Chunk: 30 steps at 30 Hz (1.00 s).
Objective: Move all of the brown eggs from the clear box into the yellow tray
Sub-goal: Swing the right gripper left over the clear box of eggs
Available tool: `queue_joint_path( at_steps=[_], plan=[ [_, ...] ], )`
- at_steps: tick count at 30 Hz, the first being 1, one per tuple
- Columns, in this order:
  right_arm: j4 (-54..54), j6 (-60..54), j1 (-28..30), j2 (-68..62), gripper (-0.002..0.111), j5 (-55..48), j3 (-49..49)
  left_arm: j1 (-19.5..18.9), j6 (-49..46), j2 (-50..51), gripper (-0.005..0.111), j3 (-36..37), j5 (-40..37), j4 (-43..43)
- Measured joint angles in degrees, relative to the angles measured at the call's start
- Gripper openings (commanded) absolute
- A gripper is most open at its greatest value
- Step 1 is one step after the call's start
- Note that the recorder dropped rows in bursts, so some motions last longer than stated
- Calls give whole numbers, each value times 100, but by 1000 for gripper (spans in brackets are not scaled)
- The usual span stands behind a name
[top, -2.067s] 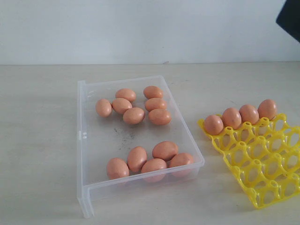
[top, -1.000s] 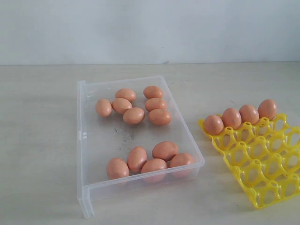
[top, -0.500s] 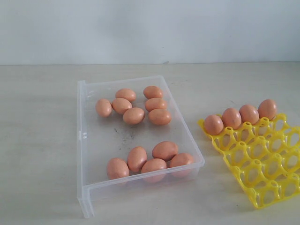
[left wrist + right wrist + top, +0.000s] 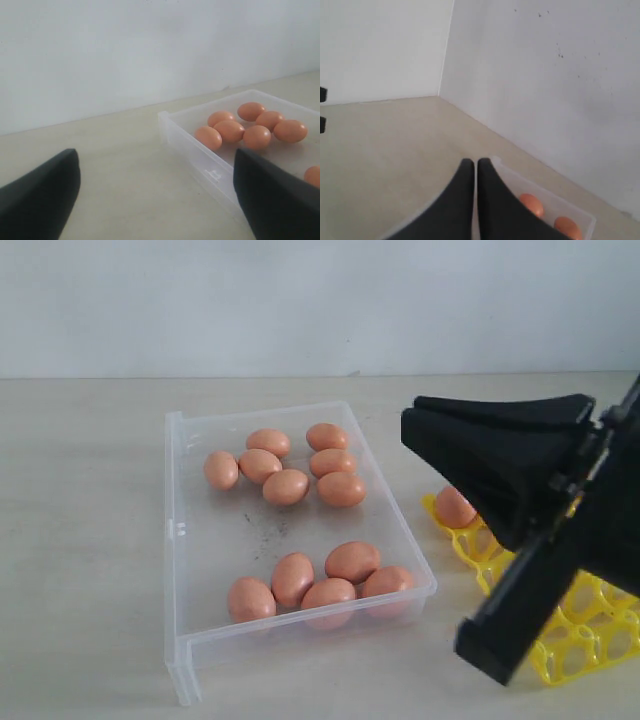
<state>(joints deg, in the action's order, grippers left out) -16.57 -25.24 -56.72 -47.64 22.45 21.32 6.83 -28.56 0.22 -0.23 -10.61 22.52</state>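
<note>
**Transfer partly done.** Twelve smooth orange-brown oval eggs [image 4: 286, 486] are left to move. They lie in the shallow transparent plastic box [image 4: 228, 540] on the pale bench [image 4: 90, 540], seven in a cluster toward the wall and five at the nearer end. One egg [image 4: 452, 508] shows in the bright yellow lattice egg tray [image 4: 462, 536] near the box (the black right arm [image 4: 560, 510] hides most of the tray). The right jaws are closed on nothing; the left jaws stand wide apart, empty, beside the box's outer wall.

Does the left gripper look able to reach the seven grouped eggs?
Likely yes: the left gripper is open and faces those eggs; only the low wall of the clear box lies between.
</note>
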Motion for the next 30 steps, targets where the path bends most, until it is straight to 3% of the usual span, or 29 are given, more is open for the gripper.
queue_joint_path(
  at_steps=[3, 5, 8, 9, 11, 12, 16, 20, 22, 25, 28, 30],
  plan=[
    [-237, 63, -10, -556, 0, -212, 460, 0, 0, 0, 78, 0, 0, 0],
    [-324, 86, -22, -929, 7, -601, 840, 0, 0, 0, 78, 0, 0, 0],
    [-418, 122, -32, -1594, 37, -1246, 1500, 0, 0, 0, 78, 0, 0, 0],
    [-482, 148, -32, -1777, 63, -1427, 1685, 0, 0, 0, 78, 0, 0, 0],
    [-723, 296, 102, -2431, 77, -2032, 2355, 0, 0, 0, 78, 0, 0, 0],
    [-876, 510, 346, -2903, 76, -2357, 2727, 0, 0, 0, 78, 0, 0, 0],
    [-920, 571, 1252, -4225, 51, -2934, 3497, 0, 0, 0, 78, 0, 0, 0],
    [-822, -13, 1631, -4866, 37, -2672, 3869, 0, 0, 0, 78, 0, 0, 0],
    [-822, -127, 1832, -5107, 37, -2455, 4025, 0, 0, 0, 78, 0, 0, 0],
    [-866, 49, 2315, -5525, 39, -3075, 4343, 0, 0, 0, 78, 0, 0, 0],
    [-865, 132, 2690, -6046, 68, -4348, 4666, 0, 0, 0, 78, 0, 0, 0],
    [-851, 132, 2719, -6227, 76, -4681, 4758, 0, 0, 0, 78, 0, 0, 0]
  ],
)
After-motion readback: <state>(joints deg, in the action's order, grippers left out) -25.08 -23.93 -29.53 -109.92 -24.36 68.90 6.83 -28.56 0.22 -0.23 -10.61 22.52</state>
